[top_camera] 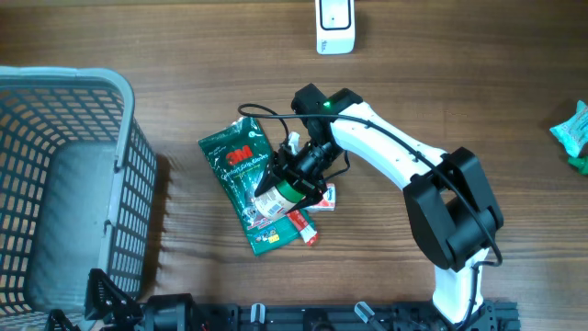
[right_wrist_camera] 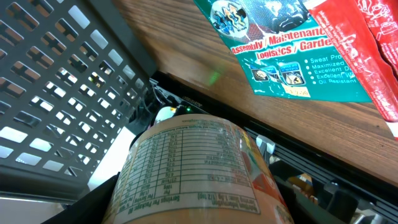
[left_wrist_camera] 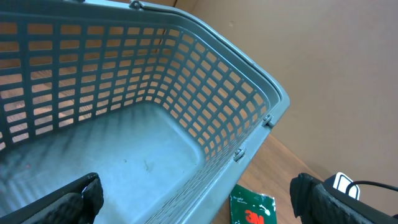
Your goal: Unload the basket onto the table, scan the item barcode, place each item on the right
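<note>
The right gripper (top_camera: 296, 176) is clamping a labelled bottle (top_camera: 278, 195). The bottle is sitting between its fingers, nutrition table facing the wrist camera, and a green 3M packet (top_camera: 234, 175) is lying just beneath the hand. The left gripper (left_wrist_camera: 196, 208) is hanging wide open above the basket (left_wrist_camera: 205, 81) — holding nothing.

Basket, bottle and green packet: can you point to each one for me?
basket (top_camera: 73, 78), overhead view, on its top rim.
bottle (right_wrist_camera: 186, 158), right wrist view, on its printed label.
green packet (top_camera: 234, 161), overhead view, beside its red logo.
</note>
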